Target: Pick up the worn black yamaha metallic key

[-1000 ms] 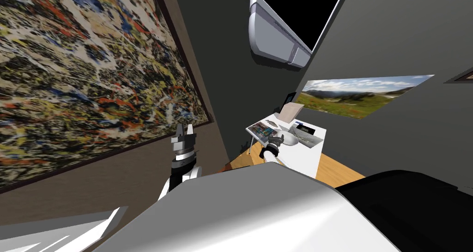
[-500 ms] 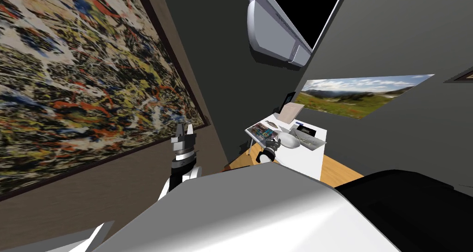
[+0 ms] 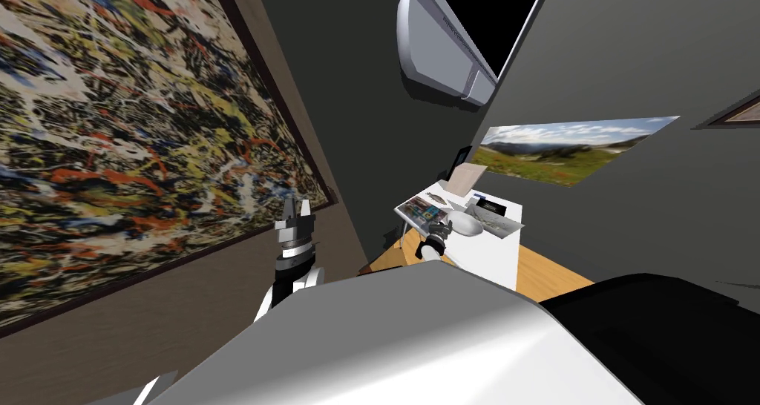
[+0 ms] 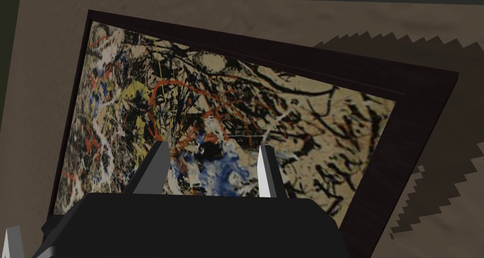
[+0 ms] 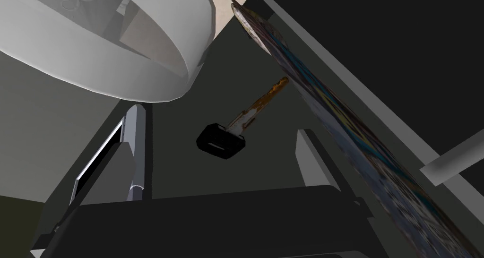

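Observation:
The key (image 5: 222, 141) has a black head and a rusty, worn blade, and it is up in the air between a white bowl (image 5: 118, 42) and the edge of a colourful magazine (image 5: 331, 113). My right gripper (image 5: 220, 120) is open just short of it. The key's head sits between the lines of the two fingers, slightly beyond their tips, and nothing is held. In the head view the right gripper (image 3: 443, 228) hovers at the near edge of the small white table (image 3: 490, 256), beside the bowl (image 3: 464, 222). My left gripper (image 3: 295, 209) is raised by the left wall, open (image 4: 213, 146) and empty.
The table also carries the magazine (image 3: 421, 209), a tilted beige card (image 3: 469, 178) and printed sheets (image 3: 493, 219). A large framed painting (image 3: 133, 126) covers the left wall. A dark wall with a landscape picture (image 3: 571, 145) stands behind the table. Wooden floor (image 3: 549, 274) shows around it.
The head camera has shifted, sliding the painting leftward. My right hand drew back a little toward me, then came forward again over the table's near edge. The left arm has held still.

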`<state>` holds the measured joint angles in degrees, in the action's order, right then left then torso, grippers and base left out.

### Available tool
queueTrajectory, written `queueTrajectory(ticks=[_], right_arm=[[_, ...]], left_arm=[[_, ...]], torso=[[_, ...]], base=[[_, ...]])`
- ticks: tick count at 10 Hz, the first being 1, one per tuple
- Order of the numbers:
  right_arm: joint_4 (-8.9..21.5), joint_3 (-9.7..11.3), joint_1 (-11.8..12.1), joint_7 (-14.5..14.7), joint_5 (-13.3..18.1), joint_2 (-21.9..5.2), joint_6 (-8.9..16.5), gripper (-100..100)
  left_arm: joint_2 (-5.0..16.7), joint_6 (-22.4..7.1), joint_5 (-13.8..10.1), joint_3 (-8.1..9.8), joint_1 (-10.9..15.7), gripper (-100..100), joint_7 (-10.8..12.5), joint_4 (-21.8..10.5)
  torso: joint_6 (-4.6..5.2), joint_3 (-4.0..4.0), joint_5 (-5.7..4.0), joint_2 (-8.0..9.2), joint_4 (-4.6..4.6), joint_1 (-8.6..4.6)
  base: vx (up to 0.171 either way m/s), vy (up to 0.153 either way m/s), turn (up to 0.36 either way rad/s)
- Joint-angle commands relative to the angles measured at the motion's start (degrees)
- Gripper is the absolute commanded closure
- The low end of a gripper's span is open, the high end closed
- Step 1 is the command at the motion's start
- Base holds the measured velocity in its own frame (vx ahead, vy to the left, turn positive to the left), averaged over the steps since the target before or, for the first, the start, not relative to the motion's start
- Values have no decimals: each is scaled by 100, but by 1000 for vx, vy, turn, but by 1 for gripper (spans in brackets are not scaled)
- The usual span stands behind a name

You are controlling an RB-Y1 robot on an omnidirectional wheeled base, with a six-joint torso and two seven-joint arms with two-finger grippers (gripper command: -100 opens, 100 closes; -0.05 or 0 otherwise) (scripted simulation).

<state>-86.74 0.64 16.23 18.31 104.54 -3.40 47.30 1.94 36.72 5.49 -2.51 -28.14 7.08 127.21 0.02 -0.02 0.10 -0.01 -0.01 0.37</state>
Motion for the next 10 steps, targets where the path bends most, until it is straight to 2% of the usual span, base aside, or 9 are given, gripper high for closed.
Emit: queueTrajectory(ticks=[1,3,6,7,8,10], right_arm=[[76,-153,-86,-66,-70,-151,-220,-100],[209,-338,-229,-147,-147,-326,-453,-100],[408,-615,-444,-269,-263,-588,-803,-100],[361,-522,-351,-289,-200,-530,-684,-100],[367,-533,-353,-305,-203,-540,-710,100],[367,-528,-355,-305,-205,-536,-713,100]], left_arm=[[0,0,0,0,0,0,0,0],[5,1,4,-12,-10,0,2,-9],[16,-5,17,-46,-41,0,8,-41],[20,-6,22,-59,-51,0,10,-52],[22,-6,24,-64,-53,0,12,-54],[24,-5,26,-69,-54,0,12,-55]], torso=[[0,0,0,0,0,0],[-3,-3,-5,-9,4,-5],[-13,-19,-4,-53,16,58],[-18,-25,-2,-69,20,82],[-23,-29,-1,-78,20,87],[-21,-30,2,-79,20,89]], base=[[16,83,-72],[9,64,-74],[6,79,-74],[0,30,-24],[-2,5,13],[0,0,0]])
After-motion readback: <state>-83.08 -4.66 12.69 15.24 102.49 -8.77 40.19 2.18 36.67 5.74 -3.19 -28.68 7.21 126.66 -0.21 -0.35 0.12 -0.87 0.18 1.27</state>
